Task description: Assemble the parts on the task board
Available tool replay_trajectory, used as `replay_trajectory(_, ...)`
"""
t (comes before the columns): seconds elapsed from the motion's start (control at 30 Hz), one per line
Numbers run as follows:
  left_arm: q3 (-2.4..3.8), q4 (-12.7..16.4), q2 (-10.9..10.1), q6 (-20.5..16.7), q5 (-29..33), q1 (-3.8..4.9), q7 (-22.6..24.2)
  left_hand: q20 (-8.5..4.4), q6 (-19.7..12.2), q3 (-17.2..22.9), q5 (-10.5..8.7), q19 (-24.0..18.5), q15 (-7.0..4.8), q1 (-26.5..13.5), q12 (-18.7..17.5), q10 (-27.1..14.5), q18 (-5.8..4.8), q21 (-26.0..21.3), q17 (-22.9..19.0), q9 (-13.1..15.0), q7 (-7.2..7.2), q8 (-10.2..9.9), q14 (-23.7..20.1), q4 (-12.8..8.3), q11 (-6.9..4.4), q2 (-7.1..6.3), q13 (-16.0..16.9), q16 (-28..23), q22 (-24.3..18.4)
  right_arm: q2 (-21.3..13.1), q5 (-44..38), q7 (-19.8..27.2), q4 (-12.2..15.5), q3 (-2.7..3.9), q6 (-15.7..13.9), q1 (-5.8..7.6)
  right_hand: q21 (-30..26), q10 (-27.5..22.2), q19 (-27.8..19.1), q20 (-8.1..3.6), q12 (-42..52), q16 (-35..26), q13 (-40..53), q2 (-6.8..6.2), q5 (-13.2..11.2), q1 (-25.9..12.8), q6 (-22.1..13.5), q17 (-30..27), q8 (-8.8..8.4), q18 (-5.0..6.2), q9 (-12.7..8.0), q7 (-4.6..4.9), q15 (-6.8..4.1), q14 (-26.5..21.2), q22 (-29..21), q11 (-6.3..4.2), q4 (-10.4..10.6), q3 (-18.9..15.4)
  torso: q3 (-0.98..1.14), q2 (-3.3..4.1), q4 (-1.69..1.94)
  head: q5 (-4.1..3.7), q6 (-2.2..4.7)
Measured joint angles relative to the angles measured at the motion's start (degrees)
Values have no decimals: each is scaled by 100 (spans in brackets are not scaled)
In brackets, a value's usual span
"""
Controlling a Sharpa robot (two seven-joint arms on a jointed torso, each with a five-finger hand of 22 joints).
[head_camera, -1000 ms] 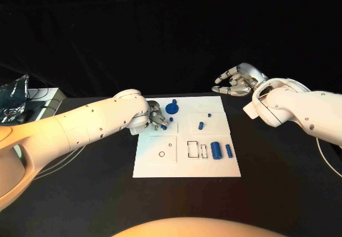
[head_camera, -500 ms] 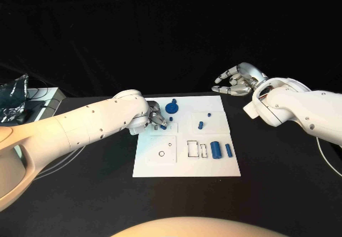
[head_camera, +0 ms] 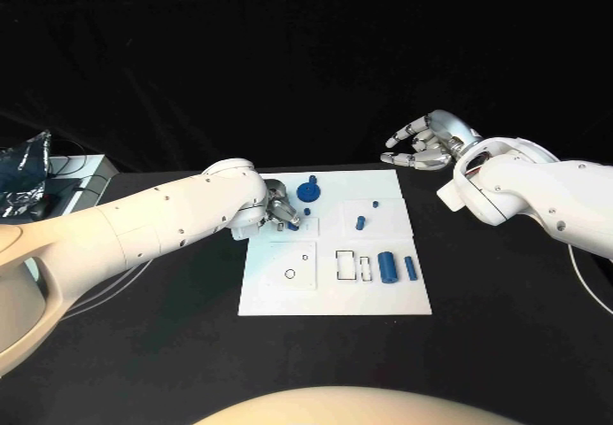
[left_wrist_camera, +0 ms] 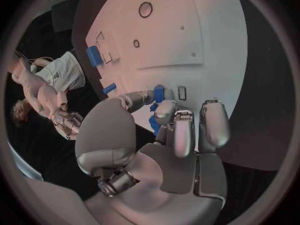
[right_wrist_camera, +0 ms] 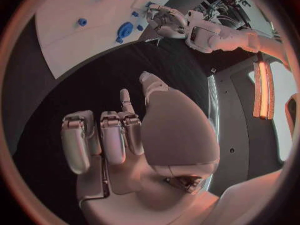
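The white task board [head_camera: 338, 292] lies mid-table. My left hand [head_camera: 281, 212] rests over its far left corner, and the thumb and fingertips [left_wrist_camera: 164, 109] pinch a small blue part [left_wrist_camera: 159, 92] against the plate. Beside that hand stands a blue gear-like part [head_camera: 308, 190]. Two small blue pieces [head_camera: 360, 222] sit right of the middle, with a blue cylinder [head_camera: 387, 266] and a blue bar [head_camera: 410, 266] nearer the right edge. My right hand [head_camera: 425, 144] hangs raised past the far right corner with its fingers apart and nothing in them.
Outlined rectangular slots [head_camera: 347, 266] and a round hole [head_camera: 290, 275] mark the board's near half. A grey box [head_camera: 71, 173] topped with crinkled plastic [head_camera: 23, 168] stands at the table's far left. Black tabletop surrounds the board.
The right hand has stayed where it was. The left hand stays at the same corner with the small blue part.
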Motion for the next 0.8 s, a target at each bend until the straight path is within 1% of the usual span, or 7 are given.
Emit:
replay_trajectory(0.17,0,0,1,15,-10,2,1,-18,64,-120,-32,18,-1,-90,0,29,0,0,0,0,-3,-99,1,-109,-13,14,-14,0,0,-2,-1,0,2,0,2,0,0,0,0,0,0,0,0,0,0,0,0,0,0,0,0,0,0,0,-1,0,0,0,0,0,-1,2,-2)
replay_trajectory(0.57,-2,-47,39,16,-28,-3,1,-18,198,-395,-66,18,-1,-118,0,30,0,0,-1,210,-98,-134,1,80,-14,30,-39,0,0,-15,-2,0,21,0,5,-1,0,0,0,0,0,0,0,0,0,0,-21,0,0,0,-1,-21,0,0,-2,0,0,0,3,0,-4,-7,0)
replay_trajectory(0.63,-2,-58,47,14,-33,-4,1,-19,198,-448,-66,19,-1,-118,0,30,0,0,-1,680,-98,-156,1,97,-14,30,-46,0,0,-18,-3,0,24,0,5,-1,0,0,0,0,0,0,0,0,0,0,-21,0,0,0,-1,-21,0,0,-1,0,0,0,4,-1,-7,-10,2)
replay_trajectory(0.67,-2,-62,51,13,-35,-4,1,-37,200,-471,-65,37,-1,-118,0,30,0,0,-1,759,-98,-156,1,120,-14,30,-46,0,1,-20,-3,0,25,0,5,-1,0,0,0,0,0,0,2,0,0,0,-21,0,0,0,-1,-21,0,0,-2,0,0,0,5,-1,-7,-12,2)
replay_trajectory(0.7,-2,-68,56,12,-37,-5,1,-38,200,-499,-65,38,-1,-118,0,30,1,0,-1,1194,-99,-164,1,120,-14,30,-46,0,0,-22,-3,0,26,0,5,-1,0,0,0,0,0,0,3,0,0,0,-21,0,0,0,-1,-21,0,0,-2,0,0,0,5,-1,-7,-14,4)
replay_trajectory(0.73,-2,-72,61,12,-39,-7,1,-38,200,-507,-66,38,-1,-118,0,30,0,0,-1,1408,-99,-164,1,127,-14,30,-46,0,1,-23,-4,0,26,0,5,-1,0,0,0,0,0,0,4,0,0,0,-20,0,0,0,-1,-21,0,0,-2,0,0,0,6,-1,-7,-16,5)
replay_trajectory(0.8,-1,-84,67,11,-43,-8,1,-38,229,-549,-66,38,-1,-118,0,30,0,0,-1,1537,-126,-164,1,151,-13,30,-50,0,1,-24,-4,0,28,0,5,-1,0,0,0,0,0,0,4,0,0,0,-21,0,0,0,-1,-21,0,0,-2,0,0,0,6,-1,-7,-19,9)
